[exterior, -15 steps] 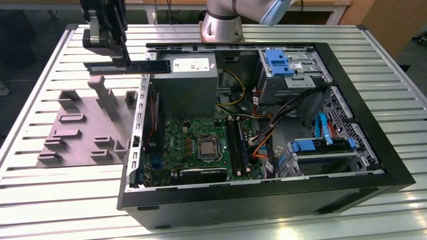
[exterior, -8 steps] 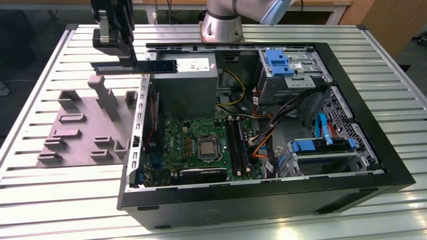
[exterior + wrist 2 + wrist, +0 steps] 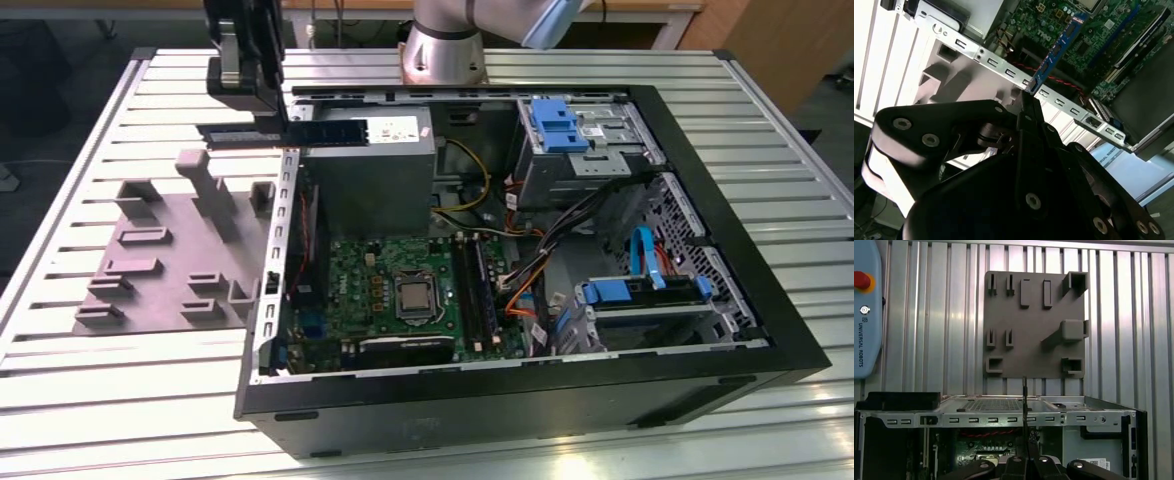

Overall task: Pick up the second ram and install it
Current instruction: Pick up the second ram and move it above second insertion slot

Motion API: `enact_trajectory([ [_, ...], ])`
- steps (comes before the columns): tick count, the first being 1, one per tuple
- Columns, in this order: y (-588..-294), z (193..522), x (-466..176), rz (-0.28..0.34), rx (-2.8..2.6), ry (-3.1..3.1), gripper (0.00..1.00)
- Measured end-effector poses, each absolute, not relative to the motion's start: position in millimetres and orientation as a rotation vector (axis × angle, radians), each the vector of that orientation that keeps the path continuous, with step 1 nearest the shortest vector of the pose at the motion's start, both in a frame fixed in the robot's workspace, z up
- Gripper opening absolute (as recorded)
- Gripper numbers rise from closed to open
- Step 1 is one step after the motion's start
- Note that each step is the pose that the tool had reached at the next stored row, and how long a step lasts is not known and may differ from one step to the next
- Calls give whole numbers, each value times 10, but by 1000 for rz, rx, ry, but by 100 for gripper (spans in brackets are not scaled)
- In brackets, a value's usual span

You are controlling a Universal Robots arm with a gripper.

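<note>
- Teach pendant, light blue, at the edge of the first wrist view: red button and a line of white print along its side. Print not copied here.
- Slatted metal table carries everything.
- Grey holder lies flat on the table at the exterior view's left, just beside the computer case. Upright posts and small pockets; no writing seen on it. From above in the first wrist view.
- Gripper, black, hangs above the case's left wall, between the holder and the power supply. Pincer clamped on the second ram; closed fingers meet on the stick in both wrist views.
- Second ram: long, thin, flat, dark. Held level and edge-up in the air, gripped near mid-length, clear of holder and board. One end reaches out over the table, the other over the power supply. Second wrist view shows a blue board with a row of small parts along it. First wrist view shows it edge-on, a thin dark line. The stretch left of the fingers looks paler; sticker or not, cannot tell.
- Power supply, silver box, white label on top; print too small to make out.
- Motherboard, green, with long black slots beside the processor socket.
- Blue drive brackets at the exterior view's right.
</note>
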State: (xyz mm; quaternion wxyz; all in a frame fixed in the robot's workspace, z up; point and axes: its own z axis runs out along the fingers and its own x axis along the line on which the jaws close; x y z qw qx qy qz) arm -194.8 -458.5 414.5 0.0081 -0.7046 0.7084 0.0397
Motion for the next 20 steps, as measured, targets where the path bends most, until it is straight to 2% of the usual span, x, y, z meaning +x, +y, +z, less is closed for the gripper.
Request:
enact_trajectory([
  [20, -4585, 4145, -1665, 124, -2202, 2214, 12],
])
